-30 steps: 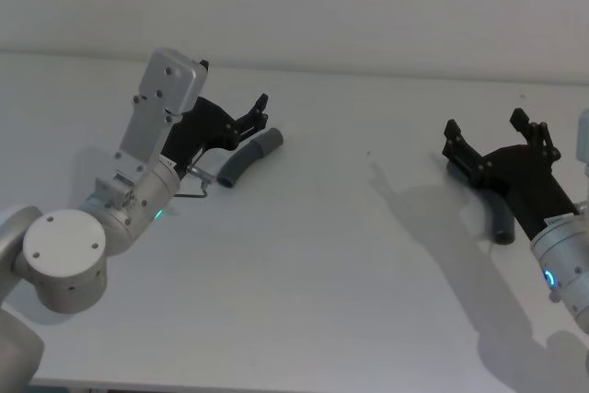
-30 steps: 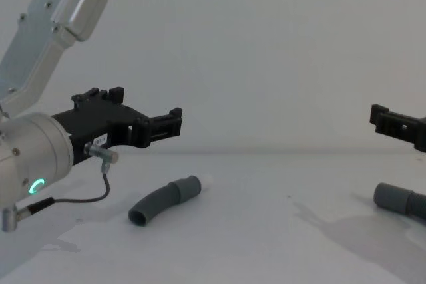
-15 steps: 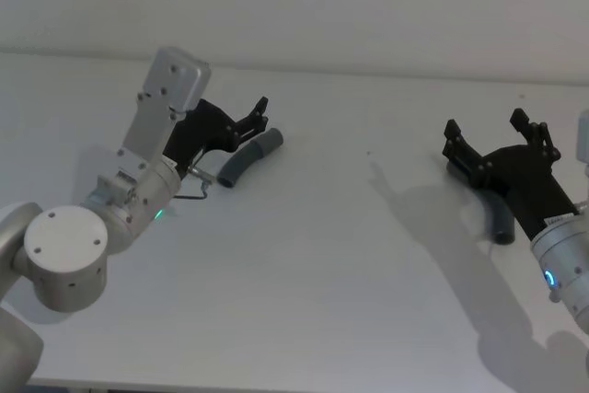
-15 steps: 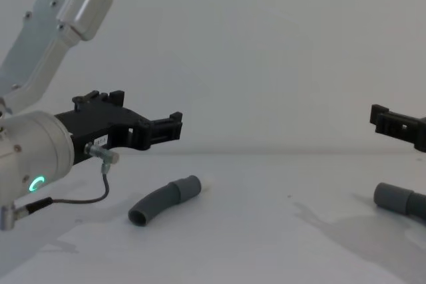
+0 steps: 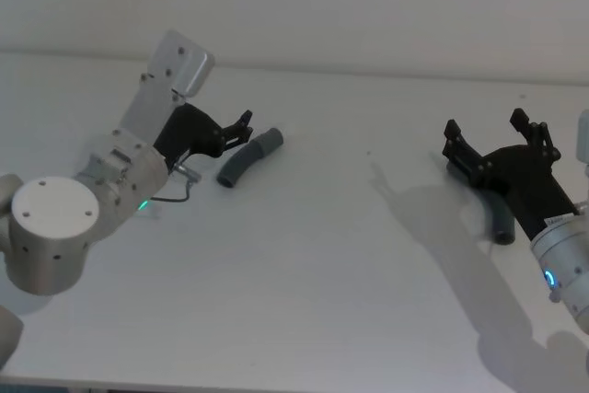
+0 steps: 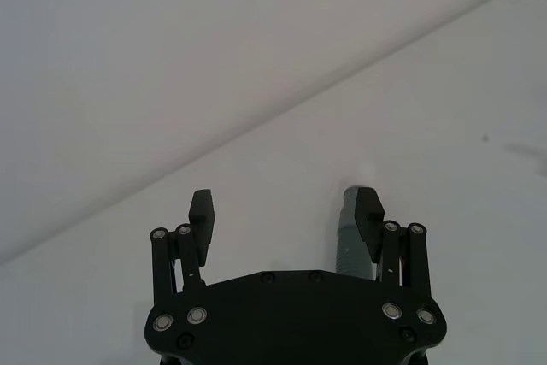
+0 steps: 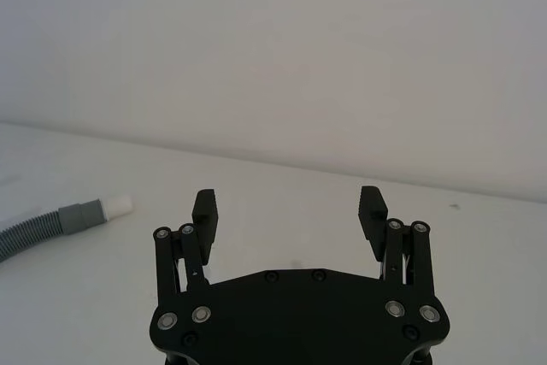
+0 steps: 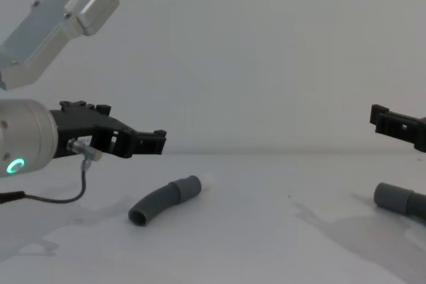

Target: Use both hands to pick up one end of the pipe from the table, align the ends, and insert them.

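Your left hand [image 5: 245,126] sits in the upper left of the head view. It is released, with its fingers spread and nothing between them. Just to its right a short curved length of pipe [image 5: 241,161] lies flat on the white worktop [image 5: 304,283]. Its lighter grey cuff [image 5: 268,143] points toward the upper right of the frame.

In the chest view the left hand hangs above the worktop at left of centre. The curved length lies lower and to the right of the fingertips, apart from them. It shows a hollow round mouth [image 8: 137,217] at its near end. In the left wrist view the cuff lies on the worktop, partly hidden behind one finger [image 6: 367,215].

Your right hand [image 5: 485,131] is at the right edge of the head view, about mid-height. It too is released, fingers wide apart and empty. A second stretch of pipe [image 5: 500,223] lies on the worktop beneath it, partly covered, with one end poking out toward the lower right. In the chest view its other, smooth grey end rests low at the right edge, and the hand is above it and clear of it.

The right wrist view shows a ribbed end [image 7: 34,230] with a grey cuff and a white tip [image 7: 118,205]. It lies on the worktop well apart from the fingers. You cannot tell from the views whether it belongs to the curved length.
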